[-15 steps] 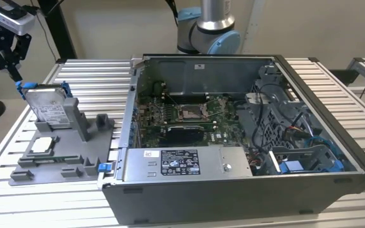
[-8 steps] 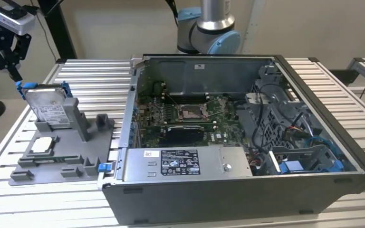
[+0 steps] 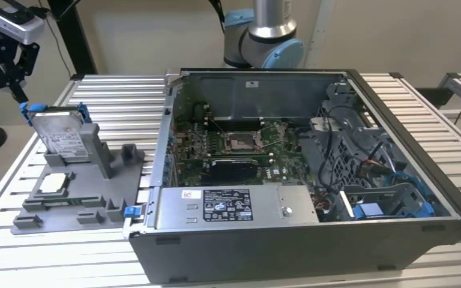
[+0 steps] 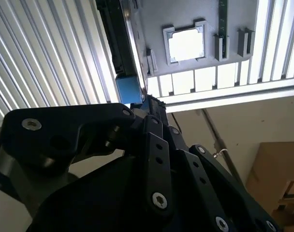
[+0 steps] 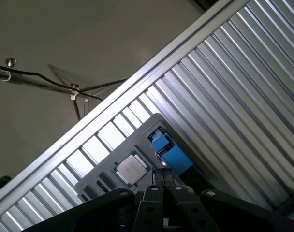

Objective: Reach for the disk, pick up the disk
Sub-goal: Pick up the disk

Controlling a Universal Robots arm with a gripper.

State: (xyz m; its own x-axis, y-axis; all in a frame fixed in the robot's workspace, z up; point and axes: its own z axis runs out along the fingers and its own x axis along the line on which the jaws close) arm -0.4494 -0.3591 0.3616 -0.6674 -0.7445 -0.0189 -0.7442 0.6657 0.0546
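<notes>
Just below the pincer [image 3: 20,93], the disk [image 3: 58,135] stands on edge in a slot of the grey fixture tray [image 3: 78,201], its labelled face showing in the exterior view and its upper corners capped by the blue bracket [image 3: 29,109]. The pincer's black fingers are drawn together to a narrow point, and that point sits right at the bracket's nearest corner; in both wrist views the tips meet the blue plastic [image 4: 128,89]. I cannot tell whether they pinch any of the bracket or only rest against it. The disk is seated in the tray, not lifted.

Beyond the pincer's tips and lower in the same tray, a small square chip [image 5: 132,169] with a pale top lies flat in its own recess, apart from the disk. The tray rests on a slatted metal surface [image 3: 114,99].

Well away from the pincer, on the far side of the tray from it, an open computer case [image 3: 311,198] lies on the same surface with its boards and cables exposed. Behind the case rises the base of the robot arm [image 3: 266,36].
</notes>
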